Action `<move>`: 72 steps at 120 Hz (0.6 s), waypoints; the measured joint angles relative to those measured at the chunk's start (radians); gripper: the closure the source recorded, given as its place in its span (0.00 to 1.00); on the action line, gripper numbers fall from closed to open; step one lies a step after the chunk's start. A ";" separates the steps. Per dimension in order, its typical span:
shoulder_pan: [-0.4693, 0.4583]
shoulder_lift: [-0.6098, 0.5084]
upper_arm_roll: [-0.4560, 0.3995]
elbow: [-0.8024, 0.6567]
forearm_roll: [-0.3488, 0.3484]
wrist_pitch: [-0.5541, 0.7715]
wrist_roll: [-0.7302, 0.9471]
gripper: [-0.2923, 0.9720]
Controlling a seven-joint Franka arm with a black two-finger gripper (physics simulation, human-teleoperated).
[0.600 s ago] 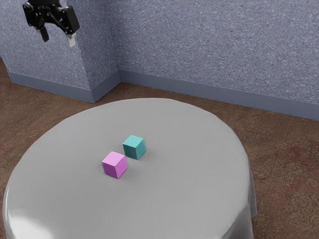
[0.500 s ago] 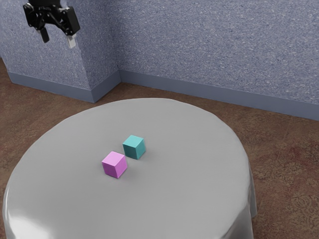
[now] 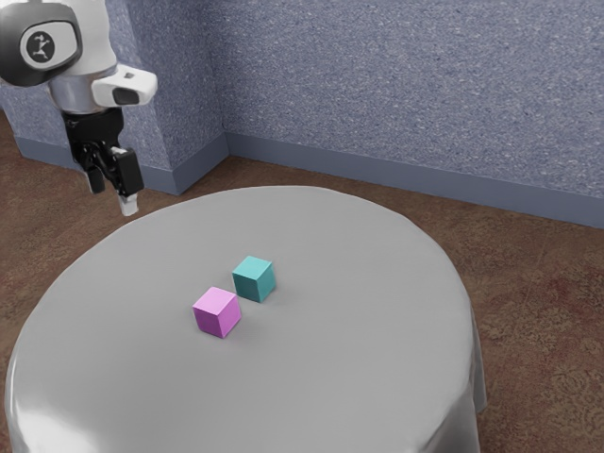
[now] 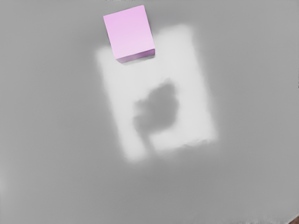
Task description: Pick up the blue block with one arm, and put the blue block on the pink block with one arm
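Note:
The blue block [image 3: 254, 278], teal in colour, sits near the middle of the round grey table [image 3: 377, 311]. The pink block [image 3: 217, 312] rests just in front of it toward the exterior view's left, with a small gap between them. My gripper [image 3: 112, 199] hangs open and empty over the table's far left rim, well away from both blocks and above them. In the wrist view the pink block [image 4: 129, 33] lies on the grey cloth, beyond a dark shadow [image 4: 156, 109] of my hand.
The tablecloth [image 3: 57, 396] drapes over the table's edge all round. A blue-grey wall with a corner [image 3: 189, 94] stands behind the arm, above brown carpet [image 3: 538, 311]. Bare cloth surrounds the two blocks.
My arm has come down from the exterior view's top left to just above the table's far left rim. The fingers stay apart. Neither block has moved.

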 joint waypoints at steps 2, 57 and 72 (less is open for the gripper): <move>0.000 0.002 0.001 -0.001 0.003 0.004 0.015 0.23; -0.005 0.198 -0.016 -0.093 0.013 0.430 0.589 0.23; 0.005 0.319 -0.029 -0.058 0.012 0.503 0.711 0.23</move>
